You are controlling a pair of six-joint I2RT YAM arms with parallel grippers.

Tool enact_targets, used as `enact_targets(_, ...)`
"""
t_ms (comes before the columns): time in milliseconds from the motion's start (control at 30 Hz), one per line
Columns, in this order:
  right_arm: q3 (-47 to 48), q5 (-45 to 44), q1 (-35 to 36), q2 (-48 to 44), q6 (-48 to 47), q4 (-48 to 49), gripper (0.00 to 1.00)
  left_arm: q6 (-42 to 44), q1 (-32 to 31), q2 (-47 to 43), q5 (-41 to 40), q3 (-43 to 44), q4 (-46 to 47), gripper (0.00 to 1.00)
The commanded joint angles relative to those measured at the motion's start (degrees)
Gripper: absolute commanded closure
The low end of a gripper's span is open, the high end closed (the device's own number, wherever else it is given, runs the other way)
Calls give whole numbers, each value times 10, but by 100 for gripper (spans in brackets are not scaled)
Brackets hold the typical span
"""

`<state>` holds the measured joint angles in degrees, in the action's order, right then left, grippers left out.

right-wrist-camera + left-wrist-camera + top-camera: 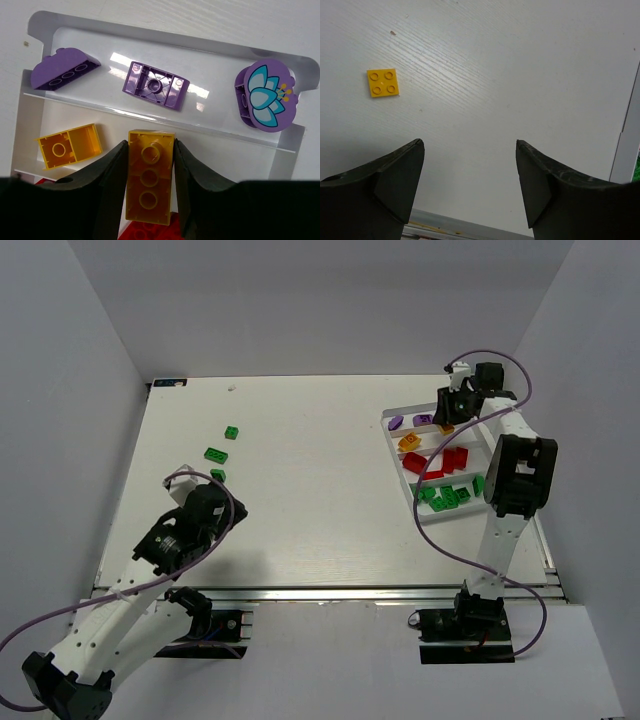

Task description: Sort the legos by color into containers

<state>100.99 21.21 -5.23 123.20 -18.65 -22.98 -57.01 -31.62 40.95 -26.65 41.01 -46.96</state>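
Task judged mostly done. In the tray at the right of the table, pieces are sorted by row. Purple pieces are in the farthest compt., a yellow brick in the next, then red bricks, and green bricks nearest.

Left to do, as far as is shown: three loose green legos lie at far left, well apart from the tray. A yellow plate is seen on the table in the L wrist view only.

R gripper is clamped on a yellow-orange brick, underside to the camera. It is held over the yellow compt., just beside the yellow brick, and is not yet released. Contact w/ the tray floor can't be told.

L gripper is spread wide w/ nothing held or touched. Only bare table is seen between the jaws, and the yellow plate lies farther out, to the left.
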Motion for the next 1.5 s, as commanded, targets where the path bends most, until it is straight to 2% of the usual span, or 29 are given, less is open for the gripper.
enact_targets(0,25,8,0,12,-1,19,66,-13,2,-3,-14,6,-21,17)
enact_targets(67,27,8,2,18,-1,19,59,-15,2,2,-14,9,-23,16)
enact_targets(367,25,16,1,15,-4,10,45,-4,2,52,-15,26,-22,15)
enact_targets(467,23,24,1,2,-13,3,32,8,9,77,-10,38,-19,15)
enact_targets(500,21,29,1,-10,-16,1,21,12,15,90,-5,43,-17,15)
enact_targets(567,19,51,0,-37,-42,-19,11,23,23,98,-1,49,-14,15)
enact_targets(667,-8,111,1,-109,-88,-32,11,36,48,106,9,56,-16,16)
enact_targets(700,-30,129,1,-135,-119,-9,10,40,65,109,14,55,-16,16)
enact_targets(733,-93,164,1,-165,-132,13,11,51,75,113,29,53,-14,17)
enact_targets(800,-160,216,1,-246,-158,74,11,72,105,120,46,49,-7,19)
enact_targets(867,-192,277,0,-292,-205,37,13,86,124,134,70,40,0,25)
enact_targets(900,-188,335,7,-300,-281,-58,29,102,144,141,75,36,6,27)
enact_targets(967,-191,345,23,-330,-301,-105,55,115,164,163,87,27,10,30)
enact_targets(1000,-212,347,36,-342,-303,-115,81,121,184,171,90,22,16,30)
enact_targets(1033,-227,352,41,-356,-295,-113,93,135,195,178,93,18,20,32)
enact_targets(1067,-244,356,44,-385,-284,-103,99,141,204,189,103,8,26,34)
enact_targets(1100,-284,363,46,-399,-256,-73,96,153,224,193,107,3,37,36)
enact_targets(1133,-301,365,48,-414,-243,-73,90,156,232,199,109,-1,42,37)
enact_targets(1200,-343,369,49,-448,-218,-33,68,167,250,214,120,-13,59,38)
enact_targets(1267,-356,372,49,-464,-195,-20,63,172,256,234,121,-22,70,35)
enact_targets(1367,-366,375,49,-468,-172,-15,60,183,259,264,120,-30,96,29)
enact_targets(1467,-369,377,49,-469,-151,-10,58,197,259,288,121,-34,123,28)
